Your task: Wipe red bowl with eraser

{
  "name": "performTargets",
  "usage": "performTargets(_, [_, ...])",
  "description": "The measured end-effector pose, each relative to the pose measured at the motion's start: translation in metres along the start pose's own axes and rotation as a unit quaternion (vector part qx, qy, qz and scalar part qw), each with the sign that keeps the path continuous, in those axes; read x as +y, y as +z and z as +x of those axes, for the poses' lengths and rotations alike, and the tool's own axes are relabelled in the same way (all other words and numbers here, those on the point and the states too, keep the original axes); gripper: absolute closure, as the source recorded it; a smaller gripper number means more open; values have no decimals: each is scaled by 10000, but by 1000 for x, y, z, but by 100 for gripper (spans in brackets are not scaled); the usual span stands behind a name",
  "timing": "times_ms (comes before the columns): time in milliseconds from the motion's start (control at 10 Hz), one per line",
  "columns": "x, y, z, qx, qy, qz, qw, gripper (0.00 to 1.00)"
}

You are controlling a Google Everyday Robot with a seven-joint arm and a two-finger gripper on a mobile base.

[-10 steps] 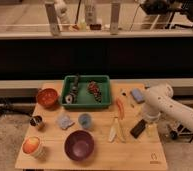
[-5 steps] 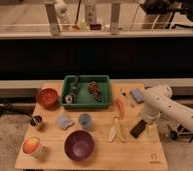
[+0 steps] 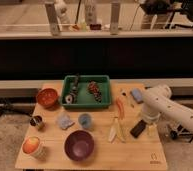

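Eraser: we found the black eraser (image 3: 138, 128) lying flat near the tabletop's (image 3: 135, 156) right edge, its long axis slanting from near-left to far-right.
Pincer: the pincer (image 3: 149, 121) hung just to the right of the eraser; we could not tell whether it stood apart or together.
Red bowl: the red bowl (image 3: 47, 97) sat by the far-left corner, well apart from both.
Route: we judged the pick-up came first, then a long carry leftward past the green tray (image 3: 87, 77) and the purple bowl (image 3: 79, 145).
Surface: pale wood, crowded through the middle.
Room: a dark low wall and railing ran behind the far edge.
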Motion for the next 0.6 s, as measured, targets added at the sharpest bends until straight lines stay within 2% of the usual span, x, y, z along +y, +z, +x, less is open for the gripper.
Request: performTargets(600, [4,5,2,73,-136,-81,9998,20])
